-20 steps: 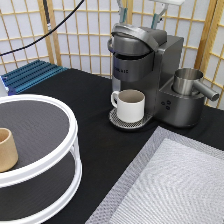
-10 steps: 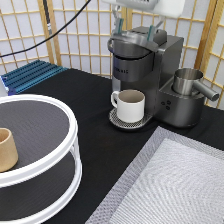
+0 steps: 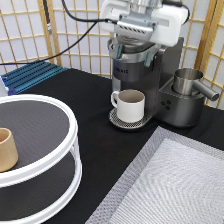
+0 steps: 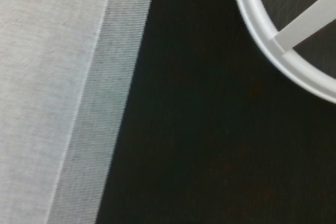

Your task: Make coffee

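Note:
My gripper (image 3: 131,54) hangs at the exterior view's top, right over the head of the dark grey coffee machine (image 3: 167,65). It is open, one finger on each side of the machine's round silver top. A cream-white handled mug (image 3: 131,104) stands upright on the machine's round drip tray (image 3: 116,120), below the spout. The coffee is out of view in both pictures. The wrist view holds only black tabletop (image 4: 195,150), the edge of a grey mat (image 4: 45,100) and a white rack rim (image 4: 292,55).
A steel jug (image 3: 187,80) sits on the machine's side toward the exterior view's right. A white two-tier round rack (image 3: 71,131) with a tan handleless cup (image 3: 7,149) fills the left. A grey woven mat (image 3: 175,185) covers the bottom right. A blue ribbed mat (image 3: 35,75) lies at the back left.
The gripper has come down from the exterior view's top edge and now straddles the machine's head. The mug, cup and rack have not moved.

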Robot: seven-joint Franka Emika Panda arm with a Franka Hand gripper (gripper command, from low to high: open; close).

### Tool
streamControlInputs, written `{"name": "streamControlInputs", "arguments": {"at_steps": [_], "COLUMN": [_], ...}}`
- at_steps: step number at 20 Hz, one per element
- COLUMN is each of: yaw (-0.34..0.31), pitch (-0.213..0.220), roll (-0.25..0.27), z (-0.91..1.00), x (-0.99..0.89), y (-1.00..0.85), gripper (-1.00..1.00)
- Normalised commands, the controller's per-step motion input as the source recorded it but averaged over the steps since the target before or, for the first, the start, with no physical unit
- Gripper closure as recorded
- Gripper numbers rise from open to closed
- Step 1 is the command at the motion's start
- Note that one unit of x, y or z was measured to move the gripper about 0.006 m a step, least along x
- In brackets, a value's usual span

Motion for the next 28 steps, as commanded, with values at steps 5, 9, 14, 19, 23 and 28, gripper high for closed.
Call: {"name": "streamControlInputs", "arguments": {"at_steps": [5,9,14,19,23,28], "yaw": [0.041,0.056,0.159,0.356,0.373,0.367], "pitch": [-0.012,-0.045,-0.084,-0.118,-0.104,-0.054], "roll": [0.022,0.153,0.071,0.001,0.02,0.075], "z": [0.98,0.63,0.32,0.01,-0.01,-0.23], "x": [0.01,0.05,-0.25,-0.07,0.0,-0.01], "y": [-0.32,-0.85,-0.31,0.04,0.01,0.0], "gripper": [-1.0,-1.0,-1.0,-1.0,-1.0,-1.0]}}
